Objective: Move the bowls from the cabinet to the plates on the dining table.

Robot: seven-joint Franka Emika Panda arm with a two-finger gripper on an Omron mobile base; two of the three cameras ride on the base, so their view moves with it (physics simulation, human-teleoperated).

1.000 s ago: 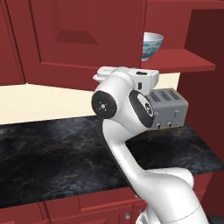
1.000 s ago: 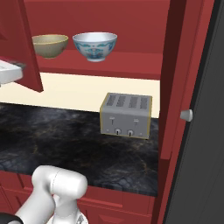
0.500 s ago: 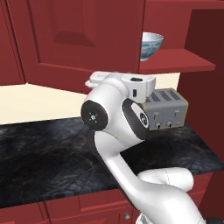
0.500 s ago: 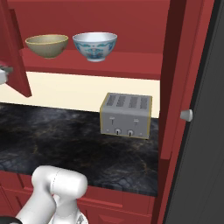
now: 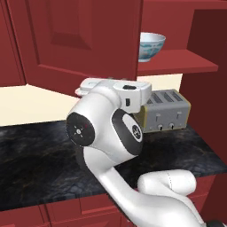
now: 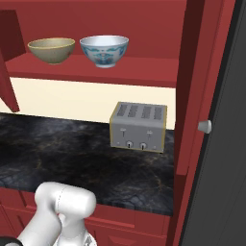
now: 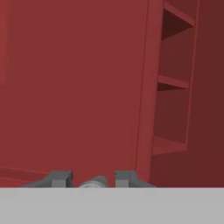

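Black marbled counter (image 6: 72, 144) spans the lower half of the right base view, cream wall behind, silver toaster (image 6: 139, 126) at centre right. Dark red cabinet (image 6: 144, 29) fills the top; its open door (image 5: 84, 42) takes the upper left of the left base view. On the shelf, upper left: olive-tan bowl (image 6: 51, 50) beside white patterned bowl (image 6: 104, 50) (close, apparently apart). Gripper (image 7: 92, 180) sits at the hand view's bottom centre, well apart from both bowls, fingers (image 7: 59, 178) narrowly parted around a small silver knob (image 7: 94, 181) on the door.
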